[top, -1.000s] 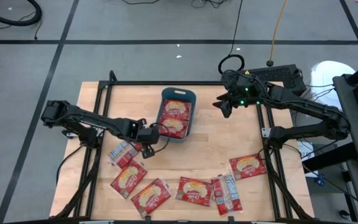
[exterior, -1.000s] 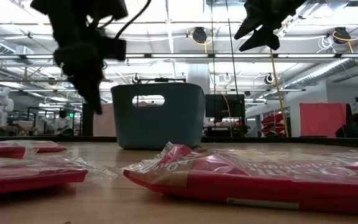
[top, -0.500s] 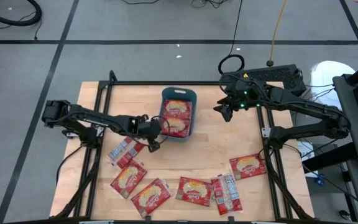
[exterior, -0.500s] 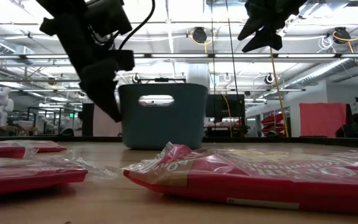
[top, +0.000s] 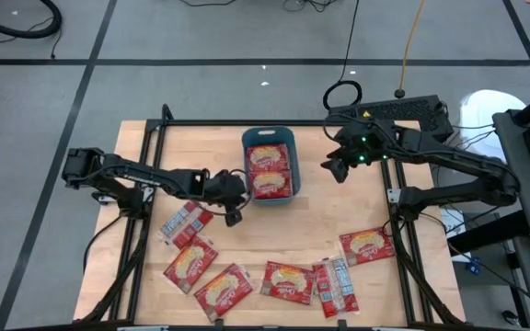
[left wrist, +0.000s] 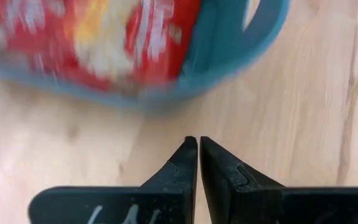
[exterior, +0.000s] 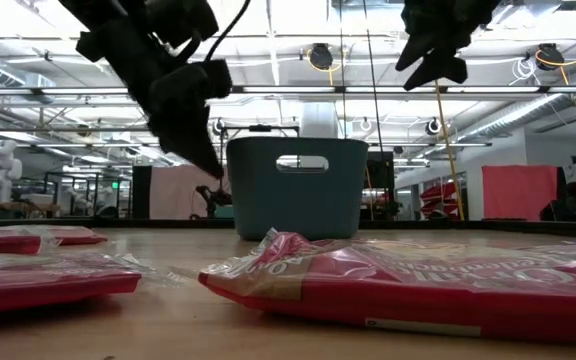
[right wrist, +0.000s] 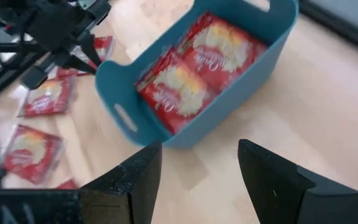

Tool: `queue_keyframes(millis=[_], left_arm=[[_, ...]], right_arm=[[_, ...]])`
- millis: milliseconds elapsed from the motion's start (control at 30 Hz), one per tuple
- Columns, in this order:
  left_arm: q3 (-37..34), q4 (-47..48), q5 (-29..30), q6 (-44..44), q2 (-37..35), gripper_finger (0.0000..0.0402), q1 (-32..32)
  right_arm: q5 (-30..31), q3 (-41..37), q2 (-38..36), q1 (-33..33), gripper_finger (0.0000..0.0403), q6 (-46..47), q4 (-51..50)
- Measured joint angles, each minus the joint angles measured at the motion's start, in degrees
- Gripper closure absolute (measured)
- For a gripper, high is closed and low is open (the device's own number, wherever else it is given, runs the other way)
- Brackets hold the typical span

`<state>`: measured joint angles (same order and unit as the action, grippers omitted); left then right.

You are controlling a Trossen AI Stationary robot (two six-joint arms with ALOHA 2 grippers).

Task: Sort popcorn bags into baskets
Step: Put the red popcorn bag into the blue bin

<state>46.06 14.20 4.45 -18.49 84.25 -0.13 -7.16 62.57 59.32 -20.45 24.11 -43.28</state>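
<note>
Showing the sorting partly done: the left tool (top: 232,199) sits low beside the near-left corner of the teal basket (top: 270,196), its fingers pressed together on nothing, as the left wrist view confirms. Loose popcorn bags lie on the side of that tool away from the basket: the closest is a silver-backed packet (top: 185,222) just beyond it, with a red packet (top: 190,263) farther out; the left arm is plainly the nearer one for these. The silver-backed packet's long axis runs slantwise to the basket's long side. Inside the basket lie two bags (top: 269,171), face up, end to end along its length. More packets (top: 288,279) trail away from the basket's near end, the last one (top: 367,245) toward the right arm's side. The right tool (top: 337,167) hangs above the desk just off the basket's right wall, fingers spread and empty. The desk (top: 339,211) is pale wood in a dark frame; around it, grey floor with cables, and an open workshop beyond.
</note>
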Motion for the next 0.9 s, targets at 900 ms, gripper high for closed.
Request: queue_keyframes(millis=[900], left_arm=[[0.00, 4.84, -0.96, -29.10, 0.00, 0.0376, -13.15]], right_arm=[[7.10, -0.80, -2.35, 27.58, 0.0200, 30.29, -19.63]])
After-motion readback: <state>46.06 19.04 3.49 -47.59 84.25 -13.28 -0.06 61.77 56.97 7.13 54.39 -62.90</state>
